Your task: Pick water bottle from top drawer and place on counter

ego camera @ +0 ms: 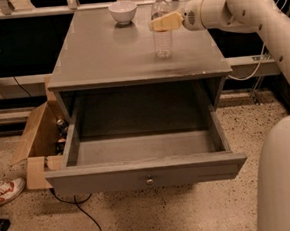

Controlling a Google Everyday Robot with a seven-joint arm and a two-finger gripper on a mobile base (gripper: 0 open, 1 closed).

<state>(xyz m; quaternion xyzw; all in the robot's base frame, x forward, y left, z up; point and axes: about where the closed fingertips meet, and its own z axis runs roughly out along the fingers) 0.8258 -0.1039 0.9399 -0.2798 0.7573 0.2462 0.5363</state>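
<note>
Water bottle (163, 43) stands upright on the counter (105, 58), toward the back right part of it, cap on top, base resting on the grey surface; my gripper (160, 23) is at the bottle's upper part, its tan tip crossing in front of the shoulder just under the neck; cannot tell whether it is clamped on the bottle or loose around it, since the far side is hidden behind the bottle; my white arm (236, 5) reaches in from the right at about that height, roughly level over the counter's right edge; white bowl (123, 11) sits at the back of the counter, left of the bottle, apart from it; top drawer (144, 171) is pulled well out below the counter's front edge, grey inner floor in view, small round knob (149, 180) at the centre of the front panel; open cardboard box (34, 143) stands on the speckled floor (192, 211) just beside the cabinet's left side; shoe (3, 191) at the left edge; dark cable (87, 215) runs across the floor under the drawer front.
</note>
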